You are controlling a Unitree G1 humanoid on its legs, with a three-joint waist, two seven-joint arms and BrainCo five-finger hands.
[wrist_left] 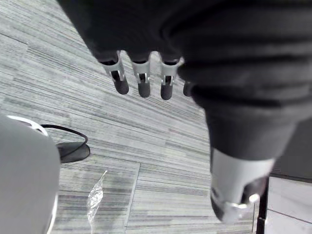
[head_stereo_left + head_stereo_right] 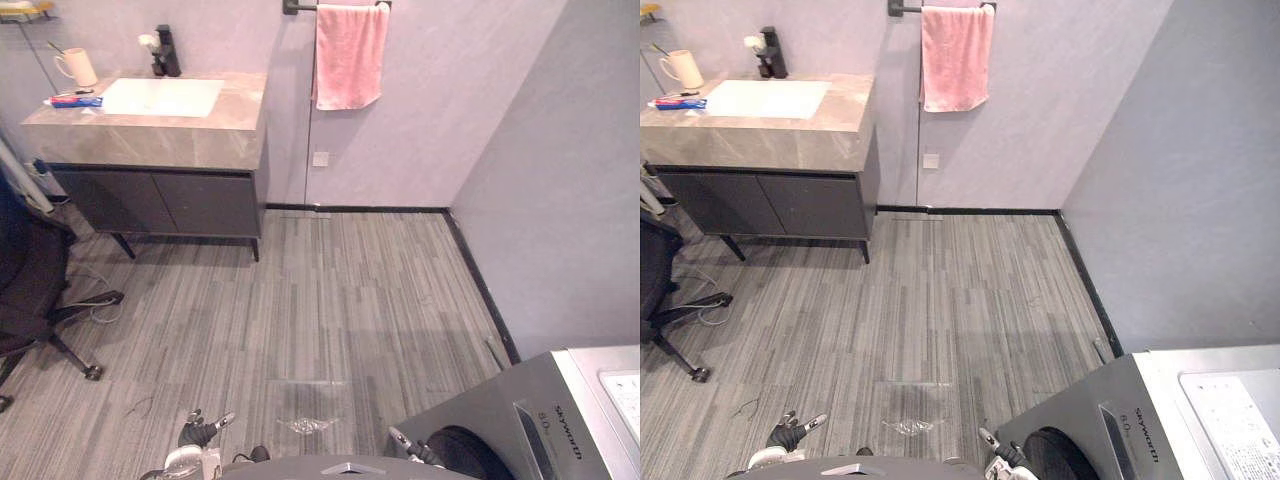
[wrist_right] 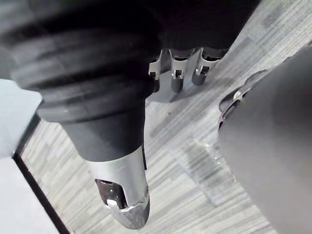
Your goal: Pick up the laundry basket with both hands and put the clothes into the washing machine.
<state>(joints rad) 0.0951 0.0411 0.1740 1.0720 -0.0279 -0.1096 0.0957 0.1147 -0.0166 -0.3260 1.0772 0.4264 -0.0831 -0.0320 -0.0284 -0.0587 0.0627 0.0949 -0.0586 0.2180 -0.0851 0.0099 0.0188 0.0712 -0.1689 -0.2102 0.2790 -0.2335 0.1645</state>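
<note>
The silver washing machine [image 2: 560, 410] stands at the lower right, its dark round door [image 2: 470, 452] facing the floor space in front of me. My left hand [image 2: 200, 432] hangs low at the bottom edge, left of centre. Seen from its own wrist, the left hand [image 1: 141, 80] has relaxed, straight fingers and holds nothing over the striped floor. My right hand [image 2: 410, 445] sits at the bottom edge, just left of the machine's door. The right wrist view shows the right hand [image 3: 175, 75] likewise relaxed and empty.
A vanity with a sink [image 2: 160, 115] stands at the far left wall, a pink towel [image 2: 348, 55] hanging beside it. A black office chair [image 2: 30, 290] is at the left. A clear plastic scrap [image 2: 310, 425] lies on the floor between my hands. The wall [image 2: 570, 200] closes the right side.
</note>
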